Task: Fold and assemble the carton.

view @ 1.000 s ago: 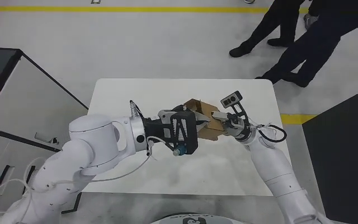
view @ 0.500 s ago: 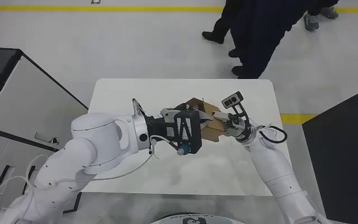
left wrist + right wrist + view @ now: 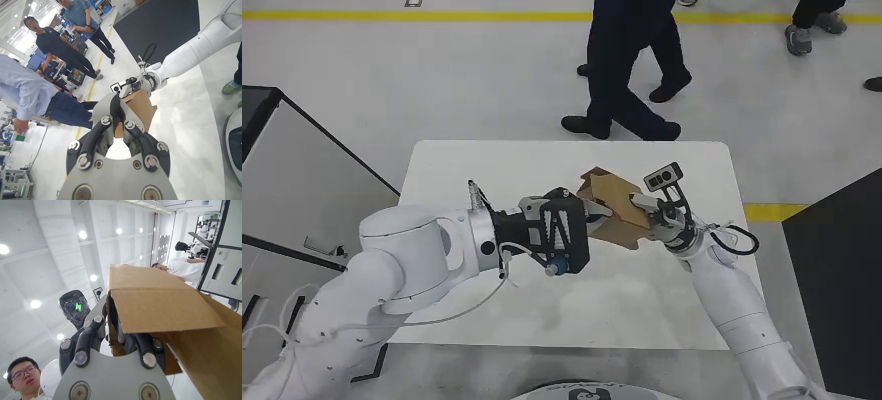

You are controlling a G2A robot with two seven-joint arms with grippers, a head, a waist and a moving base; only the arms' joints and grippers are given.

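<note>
1. Your left gripper has its fingers shut on nothing, their tips against one edge of the brown carton.
2. Your right gripper holds the other end of the carton. One finger sits inside the cardboard wall and one outside, and they squeeze it between them.
3. The carton hangs tilted between your two grippers, with a flap sticking out.
4. It is held up over the white worktop, toward the far side.
</note>
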